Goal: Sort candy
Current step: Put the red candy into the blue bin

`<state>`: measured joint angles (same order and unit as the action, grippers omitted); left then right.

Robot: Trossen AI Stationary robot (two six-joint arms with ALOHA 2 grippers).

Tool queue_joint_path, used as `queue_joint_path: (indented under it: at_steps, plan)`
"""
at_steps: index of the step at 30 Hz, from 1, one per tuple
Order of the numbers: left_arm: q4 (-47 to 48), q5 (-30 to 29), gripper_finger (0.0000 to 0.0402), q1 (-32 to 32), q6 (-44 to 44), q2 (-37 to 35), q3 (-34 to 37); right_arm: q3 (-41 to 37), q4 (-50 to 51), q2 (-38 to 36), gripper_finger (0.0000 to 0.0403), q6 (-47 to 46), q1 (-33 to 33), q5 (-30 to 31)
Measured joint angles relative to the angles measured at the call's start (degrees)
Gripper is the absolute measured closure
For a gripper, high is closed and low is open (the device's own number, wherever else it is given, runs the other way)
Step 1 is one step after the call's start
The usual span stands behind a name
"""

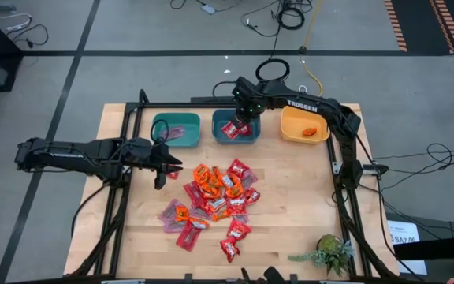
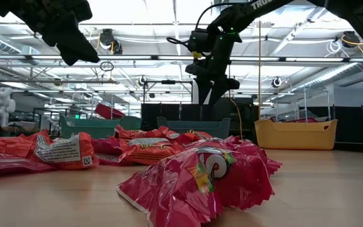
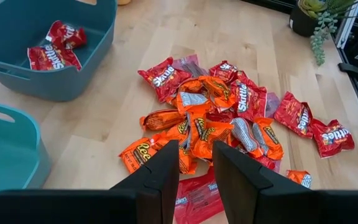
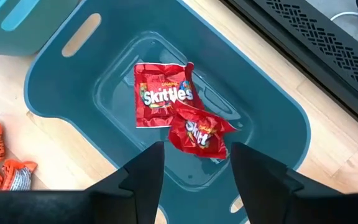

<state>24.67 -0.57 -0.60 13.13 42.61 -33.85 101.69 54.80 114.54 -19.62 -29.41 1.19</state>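
You see red and orange candy [image 1: 215,193] on pale wood table [image 1: 290,205]; two teal bins [image 1: 175,128], one yellow bin [image 1: 304,125].

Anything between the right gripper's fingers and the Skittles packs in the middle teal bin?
Nothing. In the right wrist view the right gripper hangs open above the teal bin, with only clear space between it and the two red Skittles packs on the bin floor.
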Motion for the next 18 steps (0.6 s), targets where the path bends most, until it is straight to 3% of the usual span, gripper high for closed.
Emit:
queue_joint_path:
  at_steps: [18]
  plan:
    - [0.0,-0.9,0.0295,0.0,0.0,0.0,0.0,0.0,0.0,0.0,0.0224,0.8,0.7,0.2]
